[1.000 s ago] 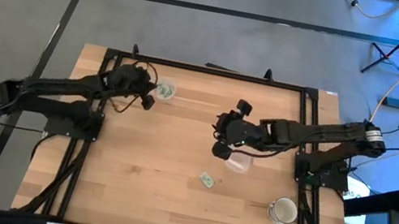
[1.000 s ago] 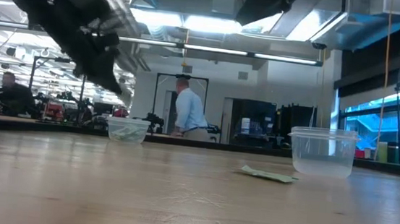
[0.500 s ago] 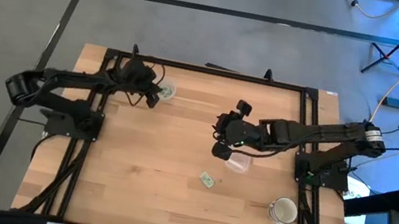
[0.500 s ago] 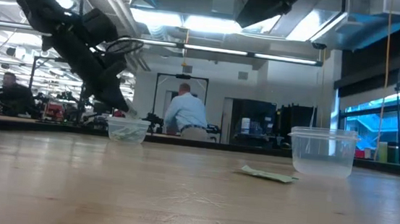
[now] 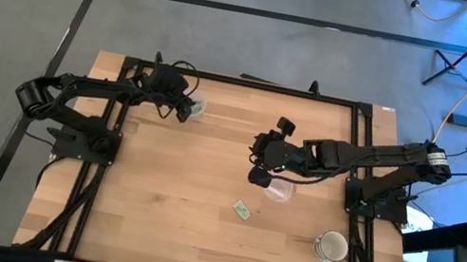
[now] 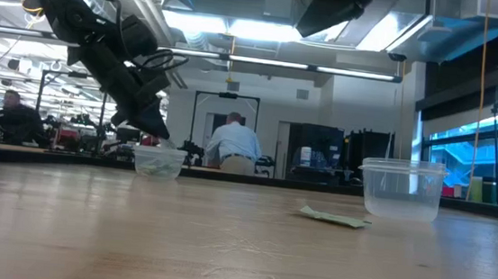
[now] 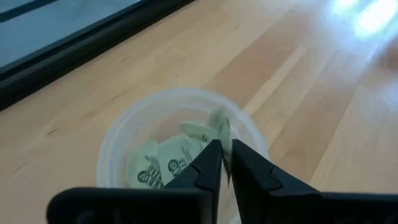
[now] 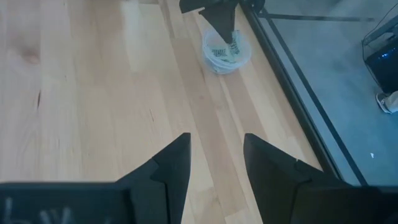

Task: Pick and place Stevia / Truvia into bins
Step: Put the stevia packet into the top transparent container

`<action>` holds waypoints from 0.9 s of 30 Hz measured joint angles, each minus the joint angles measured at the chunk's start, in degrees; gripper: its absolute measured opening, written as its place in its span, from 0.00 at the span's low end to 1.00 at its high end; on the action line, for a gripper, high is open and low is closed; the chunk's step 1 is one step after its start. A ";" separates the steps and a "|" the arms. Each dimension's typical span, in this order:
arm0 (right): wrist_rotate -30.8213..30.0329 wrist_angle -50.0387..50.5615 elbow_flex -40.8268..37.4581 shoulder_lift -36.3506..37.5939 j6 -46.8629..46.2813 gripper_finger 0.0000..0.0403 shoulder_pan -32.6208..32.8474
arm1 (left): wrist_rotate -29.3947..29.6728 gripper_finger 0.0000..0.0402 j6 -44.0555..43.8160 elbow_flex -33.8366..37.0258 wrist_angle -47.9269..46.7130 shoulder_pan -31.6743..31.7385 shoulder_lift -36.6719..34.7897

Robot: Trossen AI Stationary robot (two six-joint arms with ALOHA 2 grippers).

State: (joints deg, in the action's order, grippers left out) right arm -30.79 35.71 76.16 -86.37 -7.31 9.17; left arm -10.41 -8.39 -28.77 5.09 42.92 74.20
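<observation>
The left gripper (image 7: 225,163) hangs over the far cup (image 7: 177,146), which holds several packets; its jaws, barely parted, apparently pinch one more. One packet (image 5: 242,211) remains on the table. The right gripper (image 8: 214,158) waits, jaws apart.

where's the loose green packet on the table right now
In the high view the loose green packet lies flat on the wood table, right of centre, just left of and nearer than the clear cup beneath the right gripper.

Open lab: exposed ducts (image 6: 239,44), workstations.
</observation>
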 joint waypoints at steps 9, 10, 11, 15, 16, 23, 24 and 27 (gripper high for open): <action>0.00 1.19 0.00 -0.02 -0.14 0.38 0.00 | 3.29 0.16 -0.28 -0.02 -6.55 0.00 -0.10; 0.00 1.38 0.00 -0.02 -0.15 0.38 0.00 | 4.16 0.16 -0.02 -0.02 -6.71 0.00 -0.30; 0.00 1.56 0.00 -0.02 -0.18 0.38 0.00 | 5.24 0.17 0.55 -0.02 -6.71 0.00 -0.72; 0.00 2.35 0.00 -0.02 -1.46 0.38 0.00 | 10.16 0.17 2.69 -0.02 -6.63 0.02 -4.62; 0.00 2.55 0.00 -0.02 -1.46 0.38 0.00 | 10.80 0.17 3.12 -0.02 -6.59 0.00 -5.91; 1.62 2.80 0.00 -0.04 -0.83 0.38 0.00 | 9.78 0.16 4.76 -0.02 -6.66 -0.32 -16.51; 3.36 2.85 0.00 -0.04 0.22 0.38 0.00 | 8.39 0.16 5.72 -0.02 -6.66 -0.58 -17.84; 11.25 2.44 -0.40 -0.04 3.41 0.38 0.04 | -0.28 0.17 8.07 -0.02 -7.44 -2.08 -21.02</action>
State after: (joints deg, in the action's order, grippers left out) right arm -19.54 38.14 75.76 -86.41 -3.91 9.20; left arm -10.69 -0.32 -28.80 -2.34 40.84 53.19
